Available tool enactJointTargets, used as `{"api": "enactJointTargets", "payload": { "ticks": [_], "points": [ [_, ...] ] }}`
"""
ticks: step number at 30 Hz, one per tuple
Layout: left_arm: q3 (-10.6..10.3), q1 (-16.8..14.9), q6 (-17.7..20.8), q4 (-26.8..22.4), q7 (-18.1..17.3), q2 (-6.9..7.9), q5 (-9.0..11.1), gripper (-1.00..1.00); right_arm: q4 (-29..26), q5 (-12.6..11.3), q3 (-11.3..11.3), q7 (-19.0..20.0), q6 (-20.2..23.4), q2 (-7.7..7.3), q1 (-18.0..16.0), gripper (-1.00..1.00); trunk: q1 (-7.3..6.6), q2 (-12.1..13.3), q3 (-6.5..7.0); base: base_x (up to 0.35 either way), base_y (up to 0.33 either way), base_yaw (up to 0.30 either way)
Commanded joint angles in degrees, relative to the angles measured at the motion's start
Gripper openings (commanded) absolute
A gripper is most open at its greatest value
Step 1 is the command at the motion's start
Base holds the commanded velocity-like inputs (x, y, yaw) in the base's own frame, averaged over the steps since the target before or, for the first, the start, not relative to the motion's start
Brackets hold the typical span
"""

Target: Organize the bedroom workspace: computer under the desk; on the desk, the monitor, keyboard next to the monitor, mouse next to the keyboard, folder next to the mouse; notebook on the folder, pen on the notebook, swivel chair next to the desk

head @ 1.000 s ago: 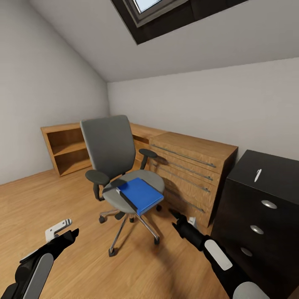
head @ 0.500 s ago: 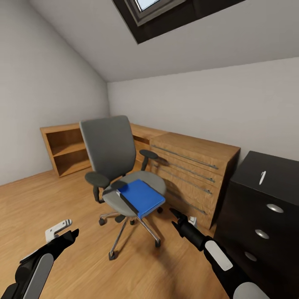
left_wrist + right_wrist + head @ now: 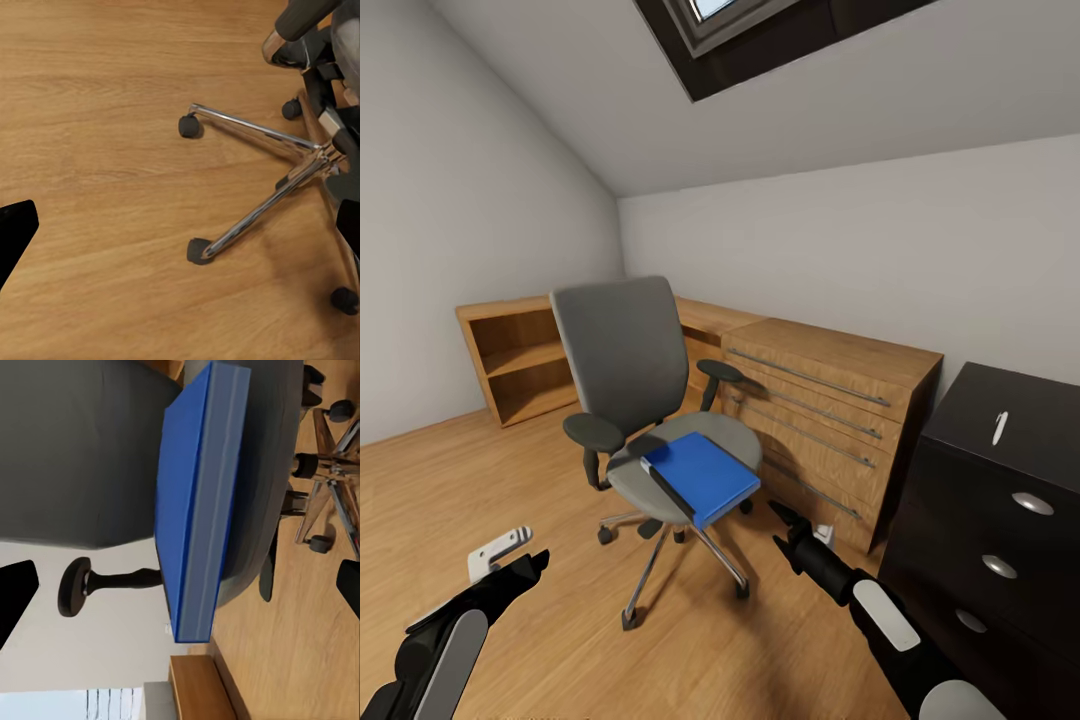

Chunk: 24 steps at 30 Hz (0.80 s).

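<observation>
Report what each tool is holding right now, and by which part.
Nothing is held. The left tool and right tool both hang free, short of the swivel chair; the blue folder lies untouched on its seat.

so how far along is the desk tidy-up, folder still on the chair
Early. Done: nothing that shows. The flat bright blue folder lies on the grey swivel chair's seat, away from the black drawer cabinet, which carries one small white object. In hand: the right gripper reaches toward the folder, not touching; the left gripper hangs low. Left: everything else.
</observation>
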Motion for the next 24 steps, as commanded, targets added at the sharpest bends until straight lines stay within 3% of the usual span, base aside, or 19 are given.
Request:
{"api": "enactJointTargets", "payload": {
  "ticks": [1, 11, 20, 24],
  "points": [
    [0.0, 0.0, 0.2, -0.1, 0.5, 0.01, 0.6, 1.0, 0.0, -1.8, 0.2, -0.1, 0.0, -0.03, 0.0, 1.0, 0.21, -0.4, -0.24, 0.0, 0.0, 0.0],
    [0.0, 0.0, 0.2, 0.0, 0.5, 0.02, 0.7, 1.0, 0.0, -2.7, 0.2, -0.2, -0.1, 0.25, 0.0, 1.0, 0.65, -1.2, -0.6, 0.0, 0.0, 0.0],
    [0.0, 0.0, 0.2, 0.1, 0.5, 0.02, 2.2, 1.0, 0.0, -2.6, 0.2, -0.3, -0.1, 0.59, 0.0, 1.0, 2.63, -4.9, -2.22, 0.0, 0.0, 0.0],
    [0.0, 0.0, 0.2, 0.1, 0.5, 0.02, 2.3, 1.0, 0.0, -2.6, 0.2, -0.3, -0.2, 0.61, 0.0, 1.0, 2.63, -4.9, -2.22, 0.0, 0.0, 0.0]
  ]
}}
